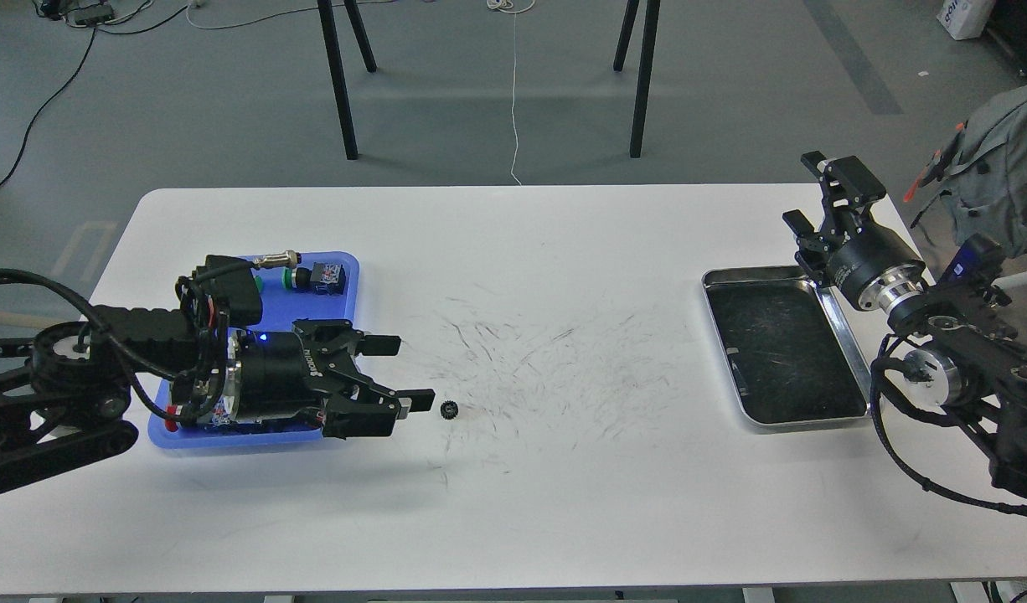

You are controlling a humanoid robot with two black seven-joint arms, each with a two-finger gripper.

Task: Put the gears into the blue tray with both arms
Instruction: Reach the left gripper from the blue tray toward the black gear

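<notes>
Table [513,251] white, scuffed; grey floor.

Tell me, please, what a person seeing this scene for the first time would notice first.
Probably the left gripper, its jaws open, reaching out from above the blue tray on the table's left side, toward a single tiny black gear lying on the white table just beyond its fingertips. On the right, the right gripper is raised behind the silver metal tray.

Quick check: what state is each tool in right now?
Left tool: open, holding nothing; a gear lies on the table just past its lower fingertip.
Right tool: open, holding nothing.
</notes>
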